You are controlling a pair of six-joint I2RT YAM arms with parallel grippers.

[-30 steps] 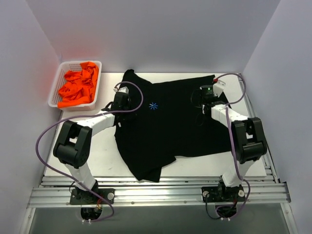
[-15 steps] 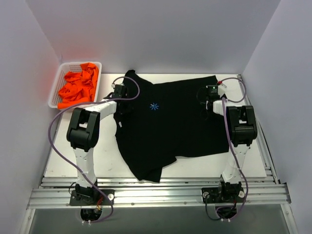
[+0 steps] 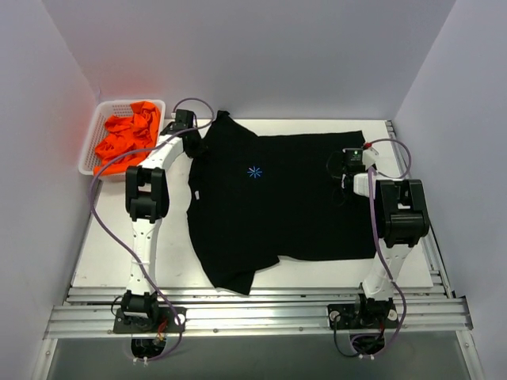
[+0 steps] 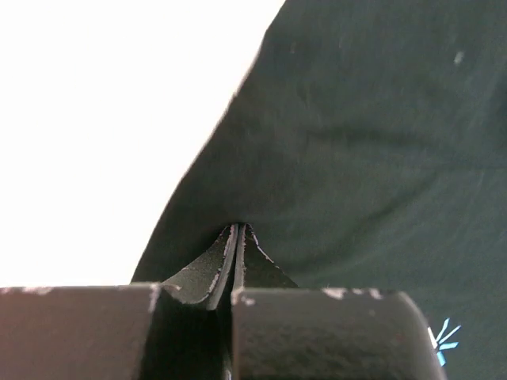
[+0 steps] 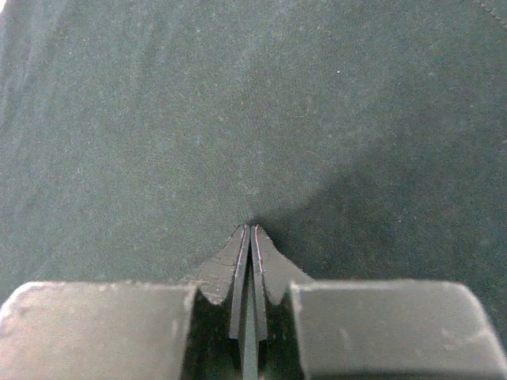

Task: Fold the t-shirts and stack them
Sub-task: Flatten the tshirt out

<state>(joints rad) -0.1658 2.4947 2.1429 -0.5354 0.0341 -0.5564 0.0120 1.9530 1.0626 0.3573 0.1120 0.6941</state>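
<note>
- Here, the left gripper is pressing its jaws together on a raised pinch of the black t-shirt, right at the cloth's left edge, with bare white table lying just beyond it.
- The right gripper is likewise closing tight on a small ridge of the same shirt, this one well inside the fabric, with dark cloth filling its whole wrist view.
- From above, both sets of fingertips are blending into the black cloth and are hard to make out.
- The light-blue star mark is showing plainly from above, but the left wrist view is cutting it off at the lower right corner.
- The shirt is lying spread across the middle of the table. Its collar end is pointing toward the far left, one sleeve is trailing toward the near edge, and its right side is reaching close to the right arm.
- Open table is lying to the left of the shirt and along the near rail.
- The orange t-shirts are sitting heaped in the white mesh basket at the far left corner, and their separate outlines cannot be told apart.
</note>
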